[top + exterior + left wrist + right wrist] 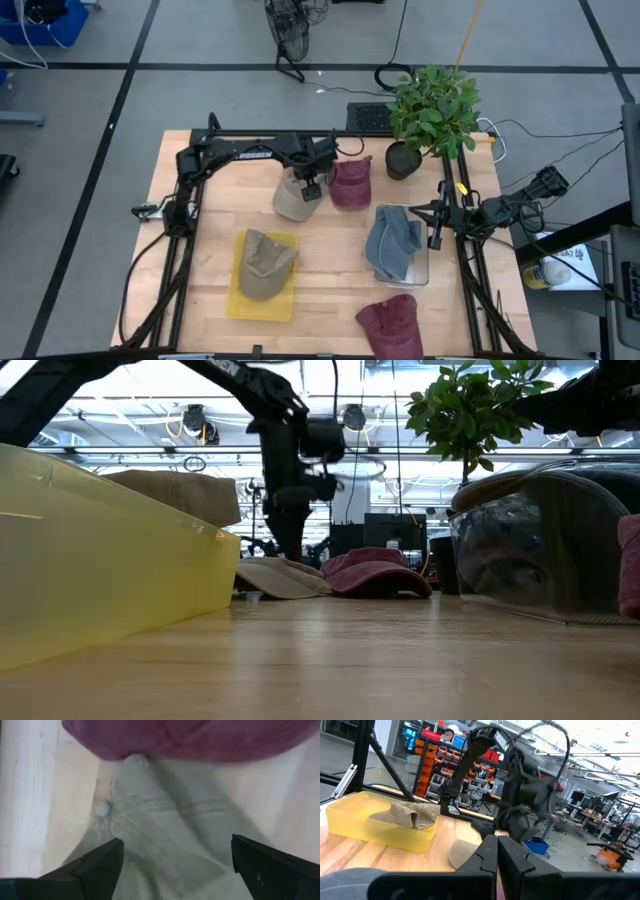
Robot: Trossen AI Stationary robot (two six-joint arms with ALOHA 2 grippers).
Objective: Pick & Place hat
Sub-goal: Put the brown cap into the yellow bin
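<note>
The beige hat (293,196) is lying on the table (330,260), its edge touching the maroon hat (351,183). A descending grasp is likely catching only the beige hat. The left gripper (172,860) is hovering above it, fingers spread, holding nothing. The right gripper (497,852) is waiting above the clear bin (420,272), fingers pressed together.

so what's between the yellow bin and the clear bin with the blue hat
Bare wooden table separates the yellow bin from the clear bin holding the blue hat; the high view shows nothing lying in that stretch.

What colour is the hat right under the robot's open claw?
The hat under the left gripper is beige. The left wrist view shows it best.
</note>
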